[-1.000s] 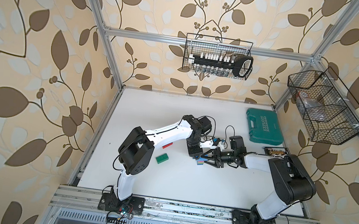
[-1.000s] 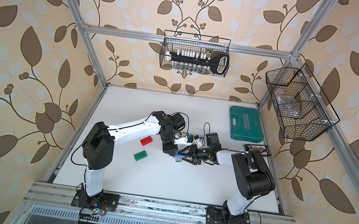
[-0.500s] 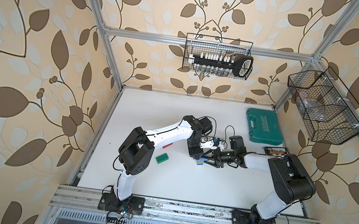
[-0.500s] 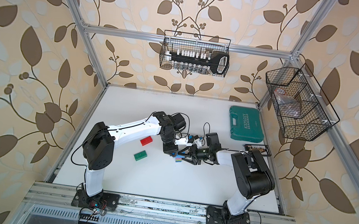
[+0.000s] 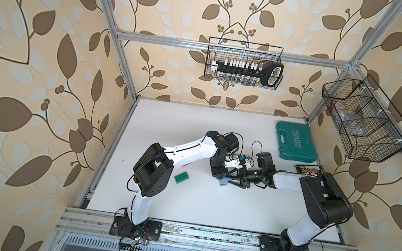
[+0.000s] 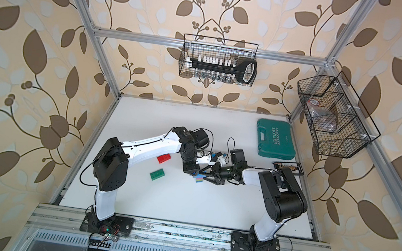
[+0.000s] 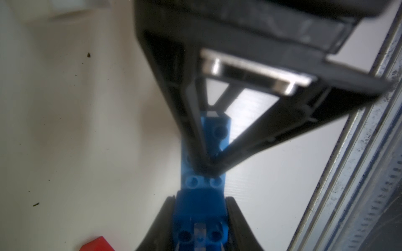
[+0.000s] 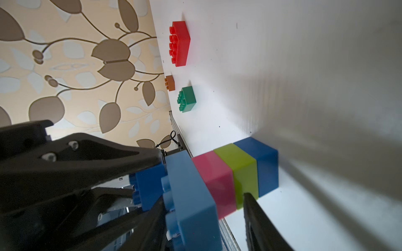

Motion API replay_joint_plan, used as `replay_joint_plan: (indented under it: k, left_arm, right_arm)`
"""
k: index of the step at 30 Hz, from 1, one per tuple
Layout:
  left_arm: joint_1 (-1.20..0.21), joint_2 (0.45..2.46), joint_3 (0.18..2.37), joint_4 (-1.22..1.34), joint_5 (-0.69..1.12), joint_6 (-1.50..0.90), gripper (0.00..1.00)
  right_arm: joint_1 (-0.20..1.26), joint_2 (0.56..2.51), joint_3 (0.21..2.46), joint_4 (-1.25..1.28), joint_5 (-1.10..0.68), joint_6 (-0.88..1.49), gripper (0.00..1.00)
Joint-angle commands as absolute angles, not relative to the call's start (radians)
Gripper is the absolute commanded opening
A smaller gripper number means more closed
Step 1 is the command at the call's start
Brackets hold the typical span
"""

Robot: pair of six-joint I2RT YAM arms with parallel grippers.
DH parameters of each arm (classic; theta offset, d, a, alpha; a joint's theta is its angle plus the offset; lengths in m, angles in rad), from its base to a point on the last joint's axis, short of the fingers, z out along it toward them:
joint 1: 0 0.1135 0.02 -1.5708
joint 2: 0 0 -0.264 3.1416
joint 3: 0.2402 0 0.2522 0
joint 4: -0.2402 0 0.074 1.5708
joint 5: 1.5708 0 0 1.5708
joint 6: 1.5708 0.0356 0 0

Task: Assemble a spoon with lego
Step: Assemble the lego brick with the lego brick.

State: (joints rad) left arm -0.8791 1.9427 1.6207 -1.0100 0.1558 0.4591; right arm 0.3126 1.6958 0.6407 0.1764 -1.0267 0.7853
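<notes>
My left tool (image 7: 200, 202) clamps a dark blue studded brick (image 8: 148, 184) against the part-built spoon (image 8: 219, 180) of light-blue, pink, lime and blue bricks, at the middle of the worktop (image 5: 209, 211). My right tool (image 5: 227, 180) straddles its stem; whether it grips, I cannot tell. Skewed pressure could split it.

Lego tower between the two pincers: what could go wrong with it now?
The tower stands tall and thin with one end on the table. A sideways push from the right pincer by the lime brick might tip it or pop a joint.
The left pincer, shut on the blue brick at the top, is very close to the right one, so their fingers could bump.
</notes>
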Motion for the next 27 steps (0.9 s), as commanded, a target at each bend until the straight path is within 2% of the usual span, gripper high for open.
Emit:
replay_joint_plan:
  k: [1,18,27]
  left_arm:
    - [-0.892,1.95,1.618,-1.034,0.128,0.431,0.0]
    - [-0.92,1.935,1.539,-0.966,0.1,0.438,0.0]
    - [-0.922,1.916,1.497,-0.952,0.167,0.495,0.0]
  right_arm:
    - [0.32,1.721,0.635,0.148,-1.007,0.773,0.53]
    - [0.322,1.748,0.641,0.122,-0.991,0.762,0.5]
    - [0.322,1.772,0.646,0.103,-0.985,0.756,0.49]
